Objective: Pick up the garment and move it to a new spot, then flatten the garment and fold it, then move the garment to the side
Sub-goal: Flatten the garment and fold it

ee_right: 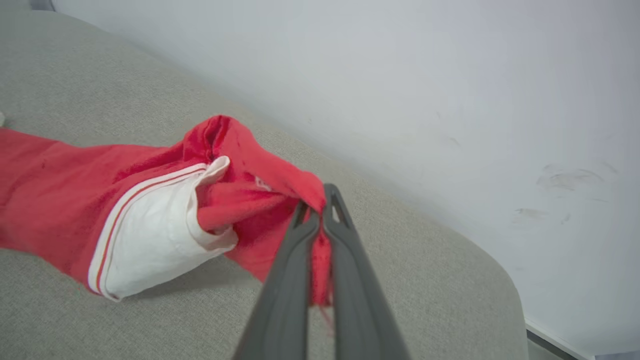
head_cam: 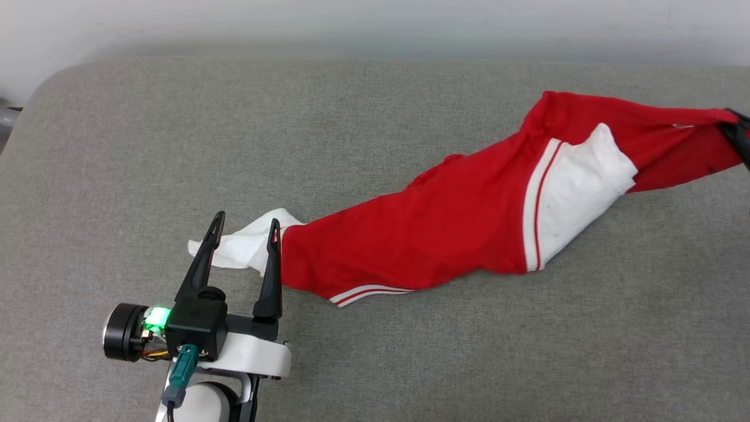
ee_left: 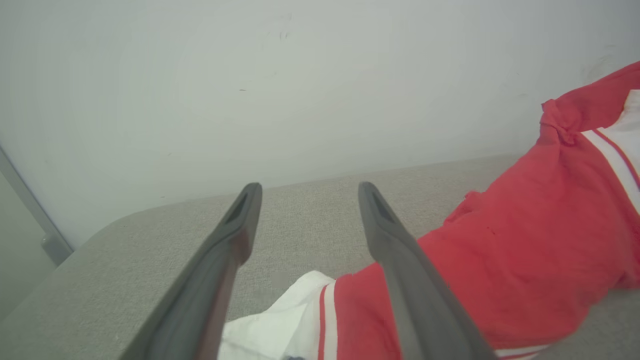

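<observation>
The garment (head_cam: 457, 223), a red jersey with white sleeves and red-white striped trim, lies stretched in a long diagonal band across the grey surface (head_cam: 293, 129). My right gripper (ee_right: 320, 202) is shut on a pinch of its red fabric (ee_right: 250, 200) at the far right end, which hangs lifted off the surface; that gripper (head_cam: 739, 138) sits at the head view's right edge. My left gripper (head_cam: 246, 228) stands open at the lower left, its fingers straddling the white sleeve (head_cam: 246, 243) at the near end. In the left wrist view the sleeve (ee_left: 280, 325) lies between the open fingers (ee_left: 400, 260).
The grey padded surface has rounded corners (head_cam: 53, 88) and ends at a pale wall (head_cam: 375, 23) behind. A grey fitting (head_cam: 9, 120) shows at the far left edge.
</observation>
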